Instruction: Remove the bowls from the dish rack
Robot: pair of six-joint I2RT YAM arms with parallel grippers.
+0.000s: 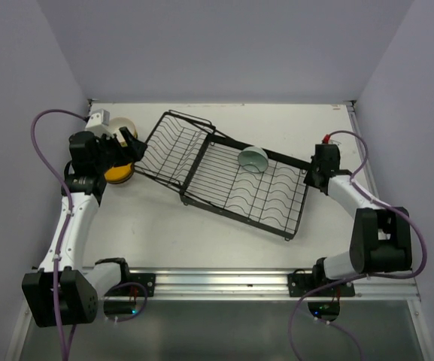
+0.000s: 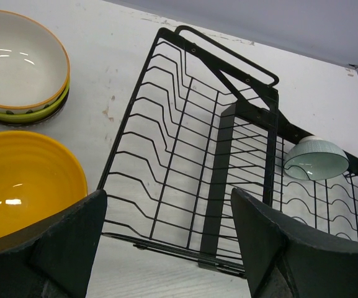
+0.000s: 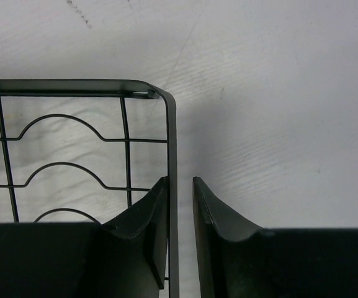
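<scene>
white table [image 1: 201,241] | dish rack [image 1: 224,169]: one teal bowl [image 1: 253,158] | left claw [image 2: 166,242] wide, empty; right claw [image 3: 180,205] around rack rim, not closed on it

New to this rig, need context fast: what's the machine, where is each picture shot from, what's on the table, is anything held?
Two robot arms are bolted at the near edge of a white table. The wide picture comes from a fixed camera above and behind them; the other two come from cameras on each wrist, so the dark shapes at their bottom edges are fingers.

A black wire dish rack lies on the table. One pale teal bowl sits on its flat section. Left of the rack are an orange-yellow bowl and a stack of bowls.

The left gripper is open and empty, near the orange-yellow bowl. The right gripper has its fingers either side of the rack's edge wire, nearly closed; contact isn't clear.
</scene>
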